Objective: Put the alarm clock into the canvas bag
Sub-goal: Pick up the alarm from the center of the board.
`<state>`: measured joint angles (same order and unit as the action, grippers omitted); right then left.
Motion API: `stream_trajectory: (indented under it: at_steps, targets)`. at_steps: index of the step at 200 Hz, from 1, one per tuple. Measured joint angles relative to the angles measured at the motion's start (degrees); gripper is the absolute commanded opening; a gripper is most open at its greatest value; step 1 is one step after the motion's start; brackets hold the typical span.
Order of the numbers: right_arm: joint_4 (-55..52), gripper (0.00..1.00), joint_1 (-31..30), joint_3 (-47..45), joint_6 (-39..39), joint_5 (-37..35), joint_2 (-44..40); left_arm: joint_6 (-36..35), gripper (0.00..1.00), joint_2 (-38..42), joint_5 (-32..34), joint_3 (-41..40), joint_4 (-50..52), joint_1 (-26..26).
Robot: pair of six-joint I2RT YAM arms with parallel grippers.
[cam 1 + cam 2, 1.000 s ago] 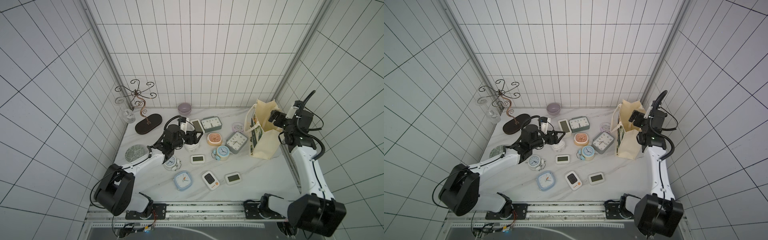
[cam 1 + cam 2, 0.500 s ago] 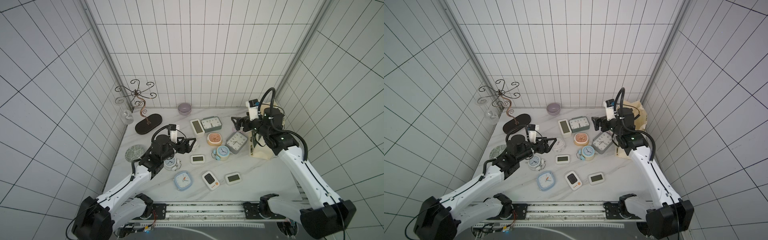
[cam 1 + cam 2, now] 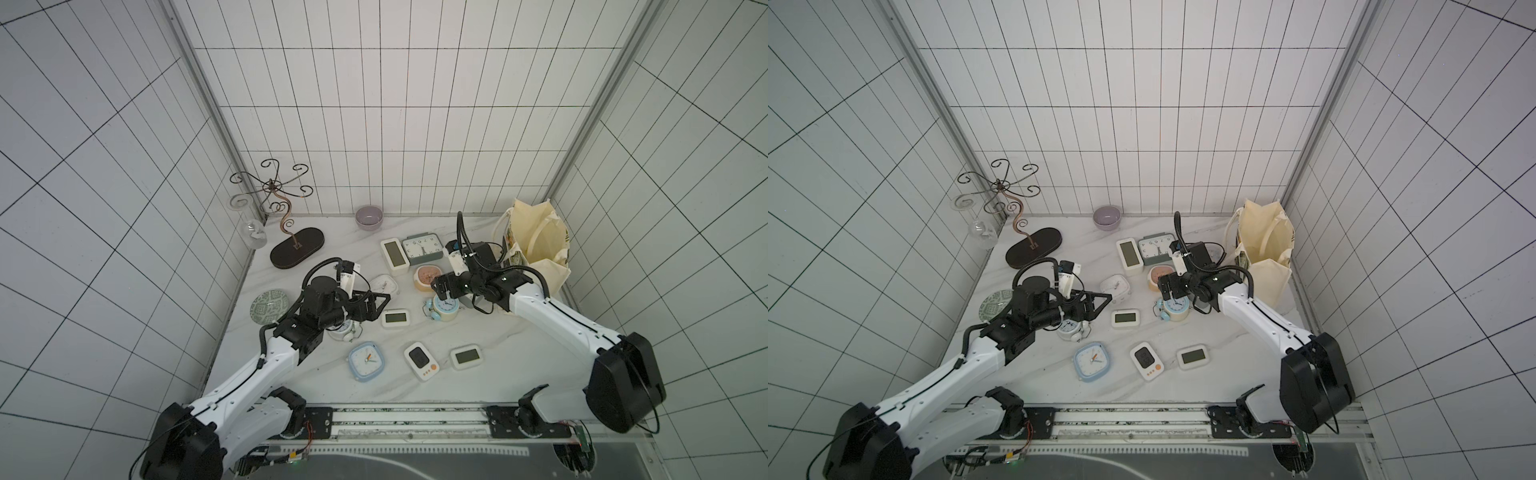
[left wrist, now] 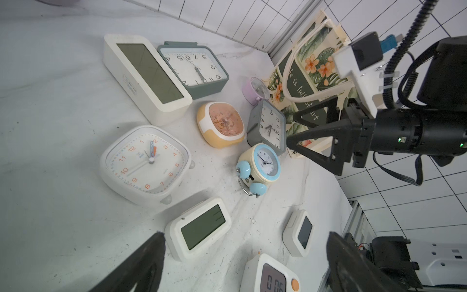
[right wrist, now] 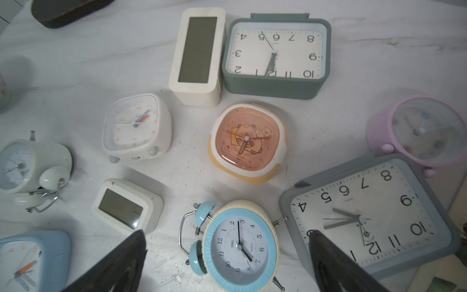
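Several alarm clocks lie on the marble table (image 3: 316,374). A cream and blue twin-bell alarm clock (image 3: 445,309) (image 5: 240,247) lies face up just below my right gripper (image 3: 440,286) (image 5: 227,235), which is open, its fingers either side of the clock and above it. The canvas bag (image 3: 536,245) (image 3: 1266,245) stands open at the back right, leaf print and dark band showing in the left wrist view (image 4: 310,75). My left gripper (image 3: 380,307) (image 4: 246,235) hovers open and empty over a small white digital clock (image 3: 395,318) (image 4: 199,231).
Around the bell clock lie a grey square clock (image 5: 369,217), an orange clock (image 3: 426,277), a green-grey clock (image 3: 423,248), a white square clock (image 3: 384,284) and a blue square clock (image 3: 366,360). A metal stand (image 3: 297,251), purple bowl (image 3: 368,217) and patterned plate (image 3: 269,306) sit left and back.
My right arm swung from the bag leftward and down over the blue bell clock. My left arm drew back from the white square clock, its jaws widening.
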<state>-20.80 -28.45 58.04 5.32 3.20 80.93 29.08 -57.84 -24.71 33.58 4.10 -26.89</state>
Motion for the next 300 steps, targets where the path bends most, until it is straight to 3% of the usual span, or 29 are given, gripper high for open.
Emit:
stream_trajectory:
  at_steps: [62,198,265,300]
  targets:
    - [-0.48,1.00,-0.42,-2.03,0.00,-1.46,4.37,-0.13,0.97,-4.28,-2.54,-0.07,0.00,-0.04]
    - [-0.57,0.99,-1.60,-4.92,1.01,-2.58,7.87,-0.66,0.97,-5.40,-3.72,-0.07,0.00,-1.18]
    - [1.11,0.90,-1.62,-4.94,1.11,-2.56,10.38,-1.01,0.97,-5.40,-3.72,-0.07,0.00,-1.42]
    - [2.45,0.77,-1.62,-4.94,1.18,-2.51,11.08,-1.07,0.97,-5.40,-3.72,-0.07,0.00,-1.55]
